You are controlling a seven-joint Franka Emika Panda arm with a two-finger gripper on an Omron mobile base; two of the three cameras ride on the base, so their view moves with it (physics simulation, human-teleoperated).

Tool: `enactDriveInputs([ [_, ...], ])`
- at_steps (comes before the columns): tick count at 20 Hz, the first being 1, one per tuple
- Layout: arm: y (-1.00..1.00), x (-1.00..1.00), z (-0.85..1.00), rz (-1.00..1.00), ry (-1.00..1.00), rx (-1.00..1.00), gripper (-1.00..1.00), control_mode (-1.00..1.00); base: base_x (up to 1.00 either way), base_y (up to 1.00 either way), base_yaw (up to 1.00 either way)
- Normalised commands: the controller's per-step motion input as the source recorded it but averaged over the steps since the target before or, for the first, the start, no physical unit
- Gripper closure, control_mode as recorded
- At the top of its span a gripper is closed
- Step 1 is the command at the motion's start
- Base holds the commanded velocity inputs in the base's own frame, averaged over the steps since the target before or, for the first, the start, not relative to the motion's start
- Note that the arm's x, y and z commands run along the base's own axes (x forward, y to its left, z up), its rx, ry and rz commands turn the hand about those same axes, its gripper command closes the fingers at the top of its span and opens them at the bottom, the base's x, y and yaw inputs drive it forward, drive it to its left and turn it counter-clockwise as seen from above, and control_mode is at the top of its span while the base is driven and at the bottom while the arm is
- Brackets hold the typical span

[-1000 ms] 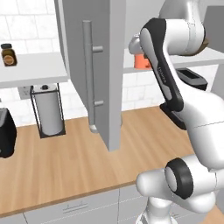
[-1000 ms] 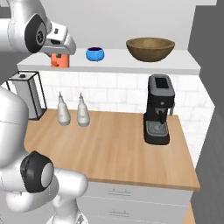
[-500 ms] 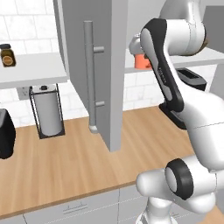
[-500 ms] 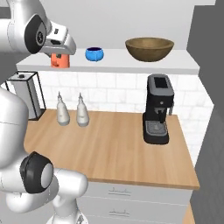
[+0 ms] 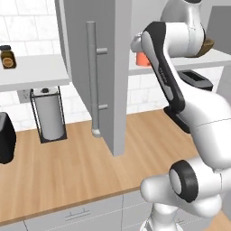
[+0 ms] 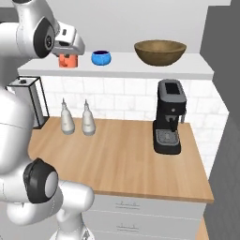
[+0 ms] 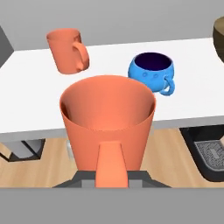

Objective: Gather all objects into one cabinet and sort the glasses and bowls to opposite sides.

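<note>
My gripper (image 6: 69, 50) is shut on the handle of the salmon-orange mug (image 7: 107, 120), which I hold upright at the front left of the white shelf (image 6: 140, 68); the mug (image 6: 68, 60) also peeks out past the arm (image 5: 143, 58). Behind it on the shelf stand the orange mug (image 7: 68, 49) and the small blue handled cup (image 7: 151, 70) (image 6: 101, 57). The brown wooden bowl (image 6: 160, 51) sits further right on the same shelf. The grey cabinet door (image 5: 113, 67) with its long bar handle (image 5: 92, 76) stands open beside the arm.
A black coffee machine (image 6: 168, 117) stands on the wooden counter (image 6: 122, 154) under the bowl. Two white bottles (image 6: 67, 119) stand at the back left. A paper towel holder (image 5: 48, 115), a dark jar (image 5: 6, 56) on the left shelf and a black appliance (image 5: 4, 135) lie further left.
The gripper with the mug has edged slightly rightward and upward along the shelf front. Nothing else has moved.
</note>
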Motion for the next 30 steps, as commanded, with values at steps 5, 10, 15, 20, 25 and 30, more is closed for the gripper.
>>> enactDriveInputs([
  [5, 0.1, 0.32, -0.07, 0.0, -0.08, 0.0, 1.0, -1.0, 0.0, 0.0, 0.0],
  [10, 0.03, 0.08, -0.27, 0.0, -0.04, 0.0, 1.0, -1.0, 0.0, 0.0, 0.0],
  [15, -0.1, 0.27, 0.01, 0.0, -0.05, 0.0, 1.0, -1.0, 0.0, 0.0, 0.0],
  [20, -0.15, 0.45, 0.13, -0.01, -0.03, 0.03, 1.0, -1.0, 0.0, 0.0, 0.0],
  [25, -0.01, 0.35, 0.02, -0.01, 0.0, 0.02, 1.0, -1.0, 0.0, 0.0, 0.0],
  [30, 0.0, 0.09, -0.02, 0.0, 0.0, 0.0, 1.0, -1.0, 0.0, 0.0, 0.0],
])
